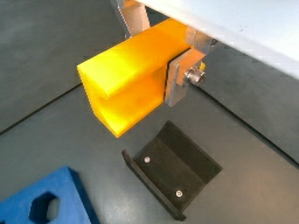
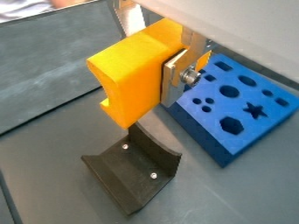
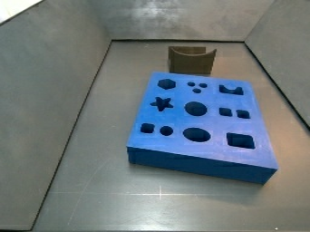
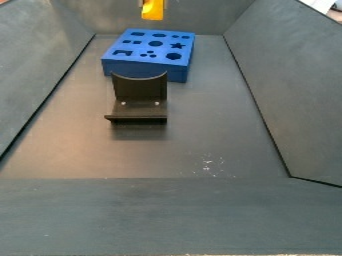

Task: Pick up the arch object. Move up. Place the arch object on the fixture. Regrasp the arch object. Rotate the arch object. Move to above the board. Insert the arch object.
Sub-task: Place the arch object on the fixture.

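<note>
The arch object (image 1: 122, 83), a yellow-orange block, fills both wrist views (image 2: 135, 74), clamped between the 2 silver fingers (image 1: 179, 77) of the gripper (image 1: 158, 52); it hangs in the air above the fixture (image 1: 176, 169) on the dark floor. The board (image 2: 233, 105) lies just beside the fixture (image 4: 138, 98). In a side view the block (image 4: 152, 9) shows at the top edge

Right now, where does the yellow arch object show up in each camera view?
Wrist view: arch object fills the centre, held in the claw, fixture below.
Wrist view: arch object centre, fixture beneath, board behind.
Side view: not in it; only fixture and board.
Side view: top edge, above the board.
Shared landmark: the fixture.
</note>
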